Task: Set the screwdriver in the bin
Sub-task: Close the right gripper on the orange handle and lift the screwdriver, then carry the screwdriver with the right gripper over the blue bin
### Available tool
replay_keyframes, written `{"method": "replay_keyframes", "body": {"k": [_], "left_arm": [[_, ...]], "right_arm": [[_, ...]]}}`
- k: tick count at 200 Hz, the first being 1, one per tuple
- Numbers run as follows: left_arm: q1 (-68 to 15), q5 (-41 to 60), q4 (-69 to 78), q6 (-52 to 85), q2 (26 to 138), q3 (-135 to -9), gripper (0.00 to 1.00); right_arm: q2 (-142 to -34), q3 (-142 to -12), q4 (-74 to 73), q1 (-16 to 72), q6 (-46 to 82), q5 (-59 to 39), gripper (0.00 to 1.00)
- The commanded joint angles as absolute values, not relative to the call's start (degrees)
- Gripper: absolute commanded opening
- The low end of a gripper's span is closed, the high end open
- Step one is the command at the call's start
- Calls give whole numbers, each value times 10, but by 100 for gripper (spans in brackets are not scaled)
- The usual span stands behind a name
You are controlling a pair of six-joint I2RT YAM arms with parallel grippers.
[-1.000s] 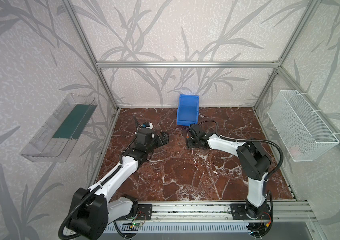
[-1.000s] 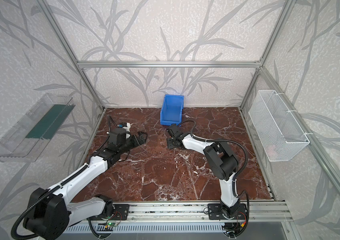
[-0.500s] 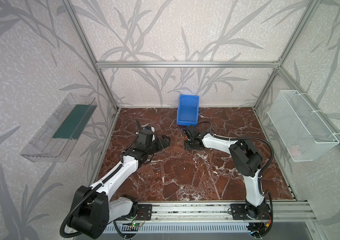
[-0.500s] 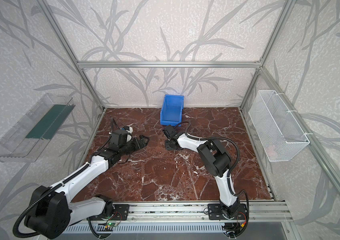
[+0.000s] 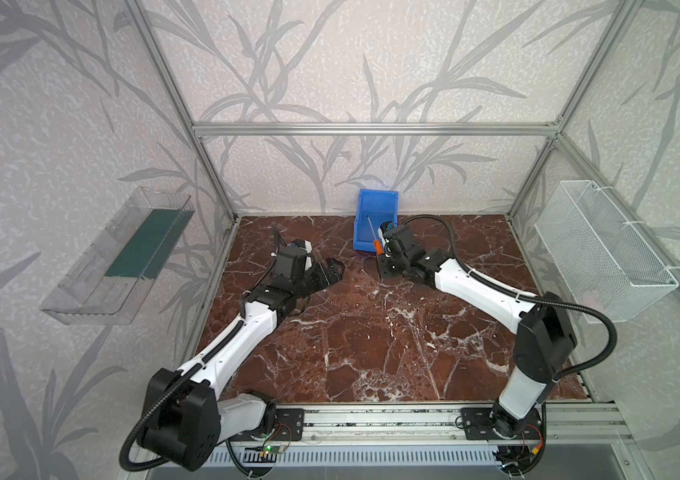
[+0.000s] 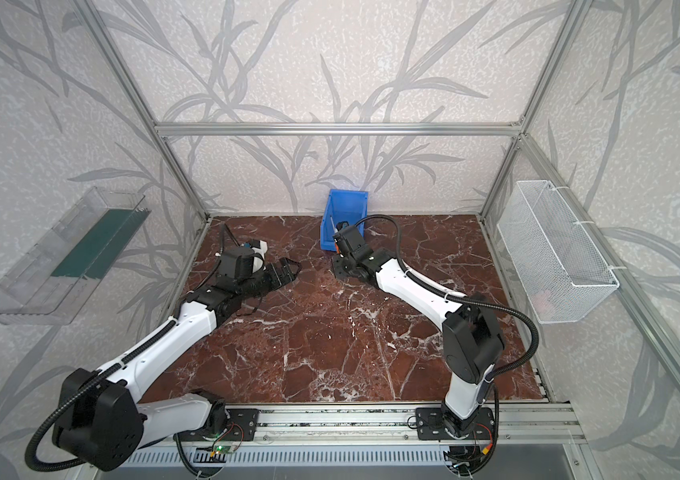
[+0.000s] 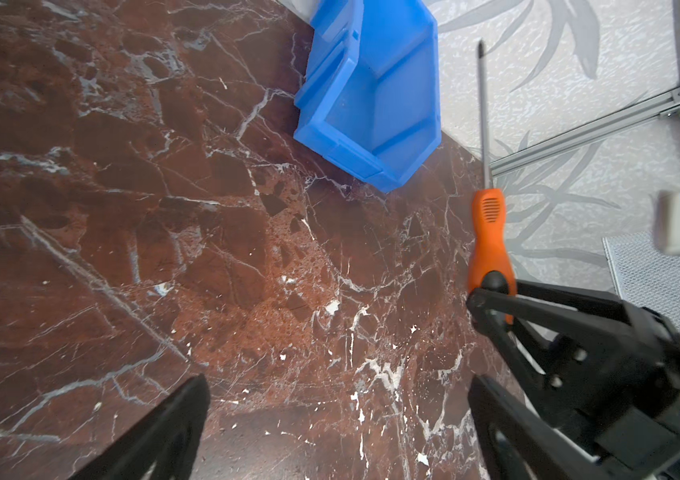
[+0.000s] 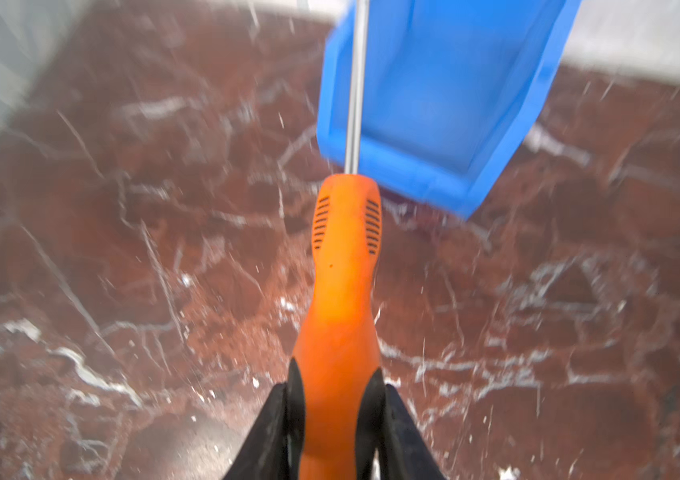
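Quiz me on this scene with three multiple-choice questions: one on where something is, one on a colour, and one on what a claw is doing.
1. Where does the bin stand?
A. on the table, at its far edge
B. hung on a side wall
C. between a claw's tips

2. What colour is the handle of the screwdriver?
A. green
B. yellow
C. orange

3. What is the right gripper doing?
A. hanging open and empty
B. gripping the screwdriver's handle
C. gripping the bin

Answers:
1 A: both top views show it on the table's far edge.
2 C: the right wrist view shows a plainly orange handle.
3 B: its jaws clamp the handle from both sides.
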State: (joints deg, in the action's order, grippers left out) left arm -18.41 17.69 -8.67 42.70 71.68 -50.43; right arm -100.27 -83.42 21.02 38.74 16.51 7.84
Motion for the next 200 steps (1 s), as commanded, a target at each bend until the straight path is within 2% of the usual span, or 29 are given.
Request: {"method": "replay_keyframes", "body": {"k": [1, 44, 96, 136, 200], "left_arm": [[-184, 209, -87, 441, 750, -545, 99], [-185, 228, -87, 448, 770, -574, 99], [-184, 238, -93, 439, 786, -586, 99], [-184, 237, -101, 429, 796, -591, 99], [-183, 233, -102, 417, 805, -589, 99]], "right_arm": [[-1018, -836, 129, 357, 110, 64, 13], [-1109, -914, 92, 310, 71, 8, 14], [-1208, -1005, 74, 299, 47, -37, 15], [-1299, -1110, 122, 296, 47, 0, 15], [-1331, -1122, 126, 280, 75, 72, 16]]}}
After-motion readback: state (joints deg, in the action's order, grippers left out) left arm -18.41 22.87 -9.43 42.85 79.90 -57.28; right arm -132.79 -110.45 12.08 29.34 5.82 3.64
